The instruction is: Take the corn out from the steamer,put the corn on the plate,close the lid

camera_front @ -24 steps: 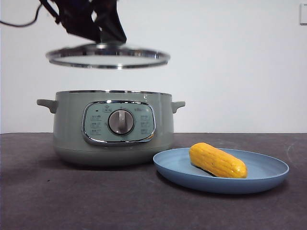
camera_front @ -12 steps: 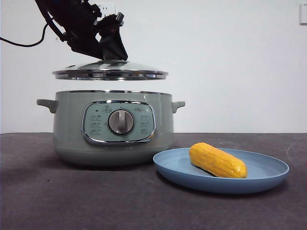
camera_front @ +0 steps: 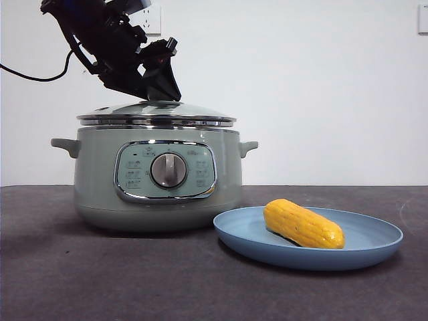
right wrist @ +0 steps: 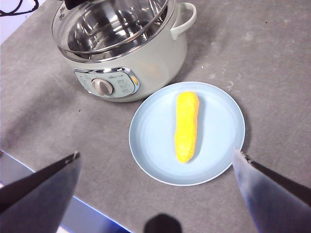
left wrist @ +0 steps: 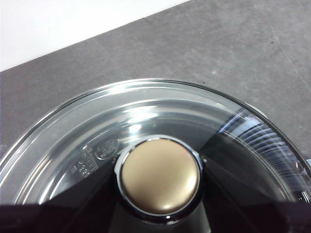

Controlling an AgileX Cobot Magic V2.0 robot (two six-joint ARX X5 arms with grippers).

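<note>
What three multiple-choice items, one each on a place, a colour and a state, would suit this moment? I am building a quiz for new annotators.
1. Where does the corn lie?
A. in the steamer
B. on the plate
C. on the bare table

2. What colour is the plate?
A. light blue
B. white
C. red

3. How do the right gripper's jaws stand?
A. shut on the corn
B. shut on the lid's knob
C. open, holding nothing

Key:
1 B: the cob rests inside the plate's rim, beside the steamer.
2 A: both the front and right wrist views show it light blue.
3 C: in the right wrist view the right gripper has its jaws wide apart above the plate, while the left gripper is at the lid.
</note>
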